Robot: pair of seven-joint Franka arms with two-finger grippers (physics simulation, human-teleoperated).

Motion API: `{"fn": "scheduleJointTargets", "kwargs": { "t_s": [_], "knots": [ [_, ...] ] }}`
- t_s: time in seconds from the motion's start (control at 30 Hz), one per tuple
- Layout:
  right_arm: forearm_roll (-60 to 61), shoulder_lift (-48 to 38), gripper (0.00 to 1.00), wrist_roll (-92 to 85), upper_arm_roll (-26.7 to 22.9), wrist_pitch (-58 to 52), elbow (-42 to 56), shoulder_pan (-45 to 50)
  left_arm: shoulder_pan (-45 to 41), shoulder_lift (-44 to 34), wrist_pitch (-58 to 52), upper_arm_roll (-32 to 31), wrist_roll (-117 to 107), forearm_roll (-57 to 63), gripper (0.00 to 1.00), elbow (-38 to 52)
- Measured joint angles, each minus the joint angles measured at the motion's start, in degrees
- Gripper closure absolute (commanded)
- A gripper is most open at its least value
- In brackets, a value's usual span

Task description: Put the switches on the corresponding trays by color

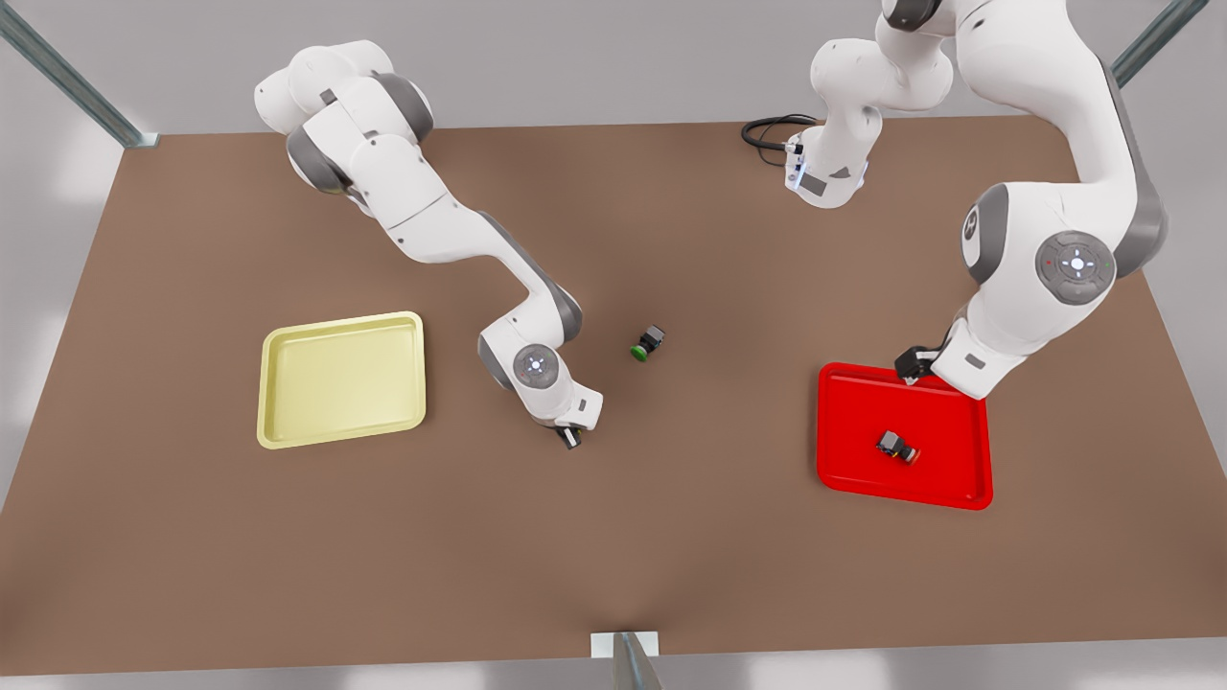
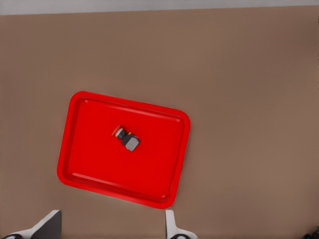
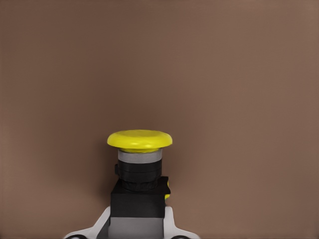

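On the brown table [image 1: 192, 537], toward the front view's right, the red tray [image 1: 949, 479] holds the red switch [image 1: 897, 448], lying on its side near the tray's middle. Above that tray's far edge hangs the left gripper [image 1: 913, 364], its fingers [image 2: 172, 226] spread wide with nothing between them. Near the table's middle, the right gripper [image 1: 571, 437] is clamped on the dark body of the yellow switch [image 3: 139, 172], whose cap points away from the wrist, over bare table. Well to the front view's left sits the yellow tray [image 1: 278, 422]. A green-capped switch [image 1: 648, 343] lies on the table just beyond the right gripper
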Motion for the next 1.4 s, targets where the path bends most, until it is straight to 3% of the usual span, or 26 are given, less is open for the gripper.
{"fn": "scheduleJointTargets", "kwargs": {
  "t_s": [0.07,0.4,0.7,0.87,1.03,1.1,1.13,1.2,1.27,1.3,1.4],
  "knots": [
    [0.0,-0.2,0.42,-0.1,-0.1,0.0,0.0,-0.1,0.0,0.0,0.0,0.0,-0.1,0.0,0.00,0.1],
    [0.1,-5.7,0.43,-2.3,-2.2,-1.4,-5.1,-2.7,-0.1,-0.1,-0.4,0.0,-0.2,-0.1,0.00,0.1],
    [-0.3,-20.5,0.43,-18.6,-2.9,-0.9,-23.5,-18.3,-4.1,-0.1,-0.6,-0.1,-5.7,-0.4,0.00,0.1],
    [-0.5,-25.0,0.43,-31.9,-7.6,-0.3,-31.0,-25.1,-8.9,0.0,-2.3,-0.1,-12.1,-0.5,0.00,0.1],
    [-0.7,-28.4,0.43,-36.0,-7.8,2.6,-39.9,-29.0,-11.8,0.1,-2.3,-0.1,-16.5,-0.5,0.00,0.1],
    [-0.7,-28.5,0.31,-36.2,-7.8,3.0,-40.5,-29.3,-11.9,0.1,-2.3,-0.1,-16.9,-0.5,0.00,0.1],
    [-0.6,-28.5,0.18,-36.3,-7.8,2.9,-40.4,-29.2,-12.0,0.1,-2.3,-0.1,-16.9,-0.5,0.00,0.1],
    [-0.6,-28.6,0.09,-36.4,-7.8,2.7,-40.4,-29.2,-11.9,0.1,-2.3,-0.1,-16.9,-0.5,0.00,0.1],
    [-0.5,-28.6,0.06,-36.5,-7.8,2.7,-40.4,-29.3,-12.0,0.1,-2.3,-0.1,-16.9,-0.5,0.00,0.1],
    [-0.1,-28.5,0.00,-36.7,-7.7,2.8,-40.4,-29.4,-12.0,0.0,-2.3,-0.1,-16.8,-0.5,0.00,0.1],
    [-0.1,-28.8,0.00,-36.8,-7.7,2.7,-40.4,-29.3,-12.0,0.0,-2.3,-0.1,-16.8,-0.4,0.00,0.1]
  ]
}}
